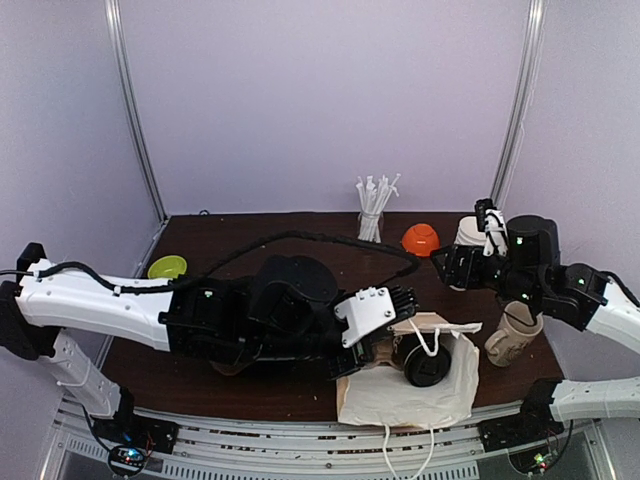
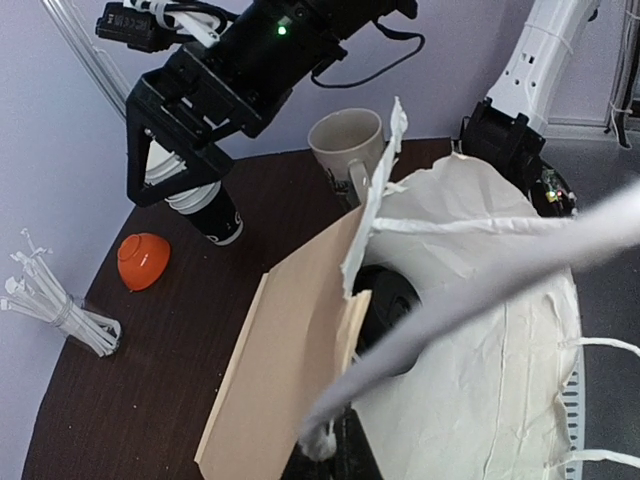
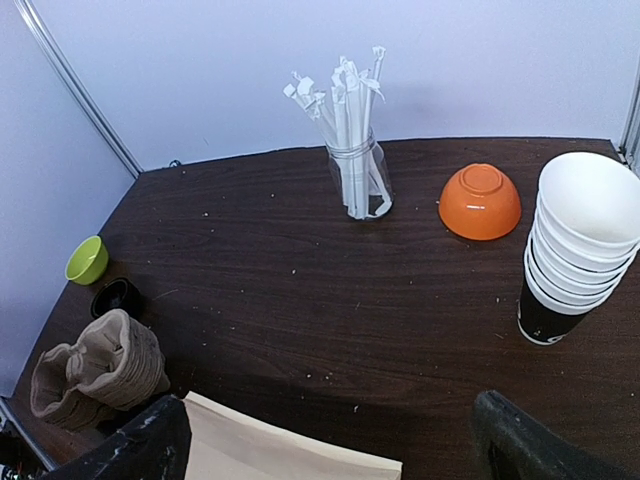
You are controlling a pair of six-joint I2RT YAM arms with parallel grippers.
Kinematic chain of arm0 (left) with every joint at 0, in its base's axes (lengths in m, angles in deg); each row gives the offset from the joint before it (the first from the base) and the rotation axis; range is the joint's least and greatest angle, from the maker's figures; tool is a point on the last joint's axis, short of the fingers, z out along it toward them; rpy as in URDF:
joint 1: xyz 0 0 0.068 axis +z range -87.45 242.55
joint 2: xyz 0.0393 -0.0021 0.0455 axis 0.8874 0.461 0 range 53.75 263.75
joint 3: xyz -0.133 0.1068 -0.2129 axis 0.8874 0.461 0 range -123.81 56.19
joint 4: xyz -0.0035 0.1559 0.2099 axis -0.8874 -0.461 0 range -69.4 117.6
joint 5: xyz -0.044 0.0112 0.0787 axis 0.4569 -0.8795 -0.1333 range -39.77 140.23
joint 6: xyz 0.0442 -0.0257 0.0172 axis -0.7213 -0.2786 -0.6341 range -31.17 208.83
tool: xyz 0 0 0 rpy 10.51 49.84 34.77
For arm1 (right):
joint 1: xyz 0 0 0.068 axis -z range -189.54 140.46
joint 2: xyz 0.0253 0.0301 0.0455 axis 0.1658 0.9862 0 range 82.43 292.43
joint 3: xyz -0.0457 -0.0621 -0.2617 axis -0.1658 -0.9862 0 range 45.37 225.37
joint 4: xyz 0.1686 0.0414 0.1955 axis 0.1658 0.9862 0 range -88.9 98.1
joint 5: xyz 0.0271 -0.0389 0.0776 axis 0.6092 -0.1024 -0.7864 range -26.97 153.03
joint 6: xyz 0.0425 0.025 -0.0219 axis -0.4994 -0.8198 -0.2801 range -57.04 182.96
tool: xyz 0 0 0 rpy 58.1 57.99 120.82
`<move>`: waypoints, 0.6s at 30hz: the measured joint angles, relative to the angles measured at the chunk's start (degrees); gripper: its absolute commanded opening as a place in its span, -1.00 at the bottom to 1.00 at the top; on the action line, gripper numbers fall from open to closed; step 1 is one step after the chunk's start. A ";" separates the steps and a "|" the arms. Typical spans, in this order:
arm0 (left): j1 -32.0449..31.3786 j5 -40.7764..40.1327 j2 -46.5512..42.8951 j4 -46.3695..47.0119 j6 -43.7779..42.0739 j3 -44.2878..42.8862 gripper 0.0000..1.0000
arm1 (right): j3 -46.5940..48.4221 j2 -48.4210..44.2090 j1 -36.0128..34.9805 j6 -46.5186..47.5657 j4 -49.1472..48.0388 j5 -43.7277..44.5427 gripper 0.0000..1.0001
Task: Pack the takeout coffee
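The bag looks crinkled matt paper, the table dark grained wood, the bowl glossy plastic.

Your dark wood-grain table is flecked with pale crumbs. Straight ahead of your right gripper stands a glass jar of wrapped straws, and ahead to its right lies an upturned orange bowl. A stack of paper cups, the lowest one black, stands just beside it on the right. Well off to its left sit a small green bowl, a small black round piece and a brown crumpled pulp bundle. A cream mug stands in front of the cups. A white paper bag lies below your left gripper, which pinches its handle.
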 measured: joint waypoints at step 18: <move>15.87 6.73 5.62 -4.90 23.74 -11.30 -1.00 | 16.52 5.18 0.07 2.40 10.38 4.70 1.00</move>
